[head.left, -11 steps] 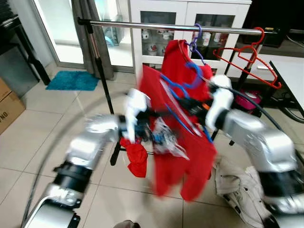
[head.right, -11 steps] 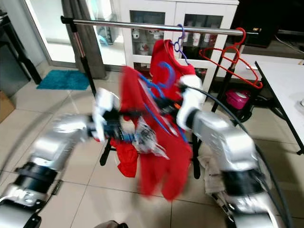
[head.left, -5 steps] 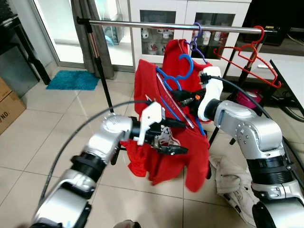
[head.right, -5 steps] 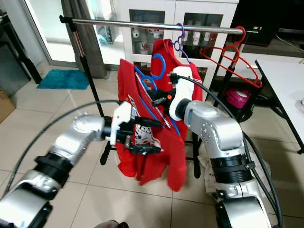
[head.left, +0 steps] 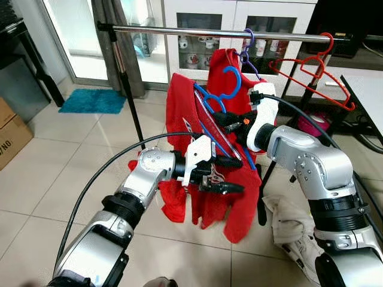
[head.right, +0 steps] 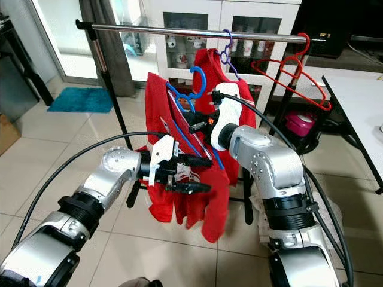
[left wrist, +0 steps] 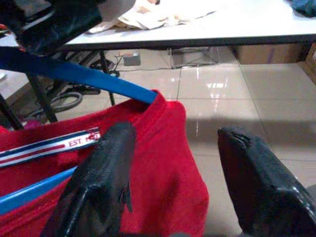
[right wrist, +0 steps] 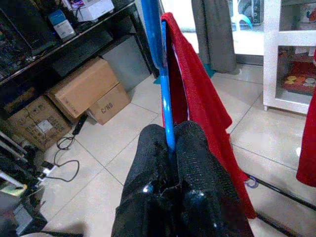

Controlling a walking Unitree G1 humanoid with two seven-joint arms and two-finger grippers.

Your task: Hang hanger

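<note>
Here, the right claw (right wrist: 170, 143) is pinching the blue hanger (head.left: 222, 95) between its 2 black fingers (right wrist: 148, 163), closed tight on the thin blue bar. The hanger is carrying a red shirt (head.left: 206, 197), which is draping down in front of the clothes rail (head.left: 197, 31). The hanger's hook is pointing up below the rail, not yet resting on it. In the head views the right arm is reaching in from the right with its white wrist just beside the hook.

The left claw (head.left: 230, 174) is reaching from the lower left toward the front of the red shirt, its 2 fingers spread wide apart and gripping nothing. In the left wrist view those fingers (left wrist: 98, 182) are framing the shirt's collar area, where a white strip with printed letters is showing beside the blue hanger's bar; whether a fingertip is touching the cloth I cannot tell.

On the rail, a purple hanger (head.left: 246, 51) is holding another red garment (head.left: 230, 75) directly behind the held shirt, and a bare red hanger (head.left: 311, 69) is hanging further to the right. A white cabinet (head.left: 239, 18) with glass doors is standing behind the rail. A teal mat (head.left: 93, 101) is lying on the tiled floor (head.left: 60, 161) to the left, and a pale heap of cloth (head.left: 293, 230) is lying on the floor near the rail's right foot.
</note>
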